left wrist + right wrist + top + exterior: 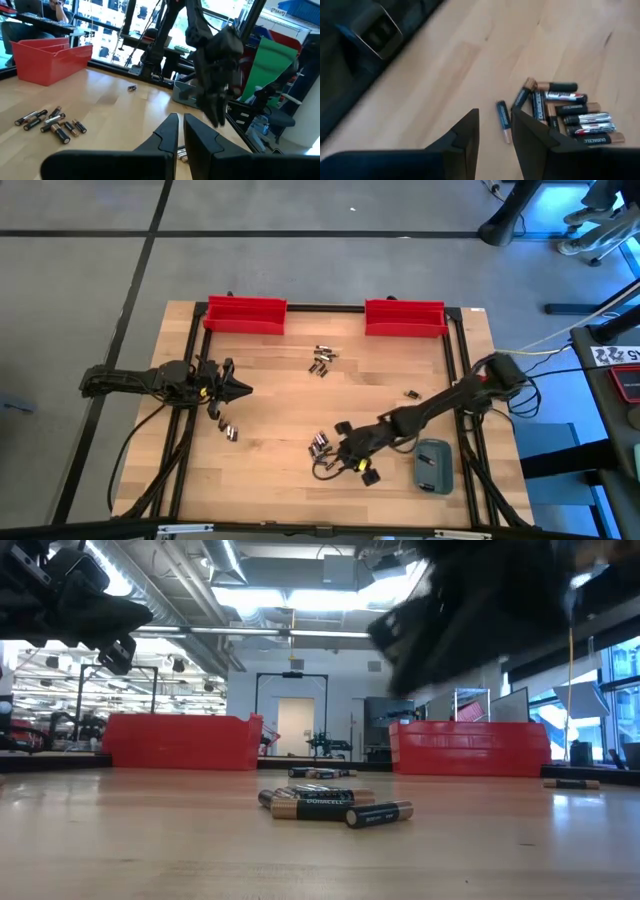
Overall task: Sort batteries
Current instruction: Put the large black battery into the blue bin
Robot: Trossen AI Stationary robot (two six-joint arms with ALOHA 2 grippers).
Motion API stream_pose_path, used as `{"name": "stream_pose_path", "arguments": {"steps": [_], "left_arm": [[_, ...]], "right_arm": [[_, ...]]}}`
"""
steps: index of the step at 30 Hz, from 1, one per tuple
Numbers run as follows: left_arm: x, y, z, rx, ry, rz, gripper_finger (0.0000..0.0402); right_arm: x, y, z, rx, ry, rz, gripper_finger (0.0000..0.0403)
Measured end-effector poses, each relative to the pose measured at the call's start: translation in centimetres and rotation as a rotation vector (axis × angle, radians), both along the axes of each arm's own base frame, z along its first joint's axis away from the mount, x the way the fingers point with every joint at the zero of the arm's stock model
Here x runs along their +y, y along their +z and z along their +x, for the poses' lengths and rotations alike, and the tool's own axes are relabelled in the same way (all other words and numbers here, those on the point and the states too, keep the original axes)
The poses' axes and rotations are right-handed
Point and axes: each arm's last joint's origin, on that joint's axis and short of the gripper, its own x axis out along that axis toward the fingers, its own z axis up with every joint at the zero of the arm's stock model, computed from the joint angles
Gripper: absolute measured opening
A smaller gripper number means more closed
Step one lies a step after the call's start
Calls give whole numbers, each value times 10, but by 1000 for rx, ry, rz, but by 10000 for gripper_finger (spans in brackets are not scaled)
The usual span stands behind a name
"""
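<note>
A grey floor (pixel 300 270) crossed by dark seams surrounds the wooden desk (pixel 290 390). Beyond it, bright ceiling lights (pixel 300 595) hang over a white far wall with a doorway (pixel 293 725), and large windows (pixel 615 690) stand at the right.

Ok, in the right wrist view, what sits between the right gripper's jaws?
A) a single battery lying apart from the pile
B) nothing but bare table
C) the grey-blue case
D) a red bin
A: one loose battery lies in the gap of the right gripper, beside the battery pile.
</note>
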Motion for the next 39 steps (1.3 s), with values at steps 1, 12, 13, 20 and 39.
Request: {"name": "stream_pose_path", "arguments": {"steps": [1, 12, 13, 20, 39], "left_arm": [[0, 0, 0, 0, 0, 0, 20], [0, 0, 0, 2, 0, 0, 20], [0, 0, 0, 2, 0, 1, 20], [0, 0, 0, 3, 0, 3, 20], [0, 0, 0, 3, 1, -4, 20]], "right_arm": [[0, -5, 6, -2, 2, -26, 111], [2, -30, 28, -6, -75, -180, 111], [2, -32, 29, -4, -78, -182, 111], [-5, -42, 31, 41, -94, -199, 111], [-8, -41, 30, 80, -151, -149, 36]]}}
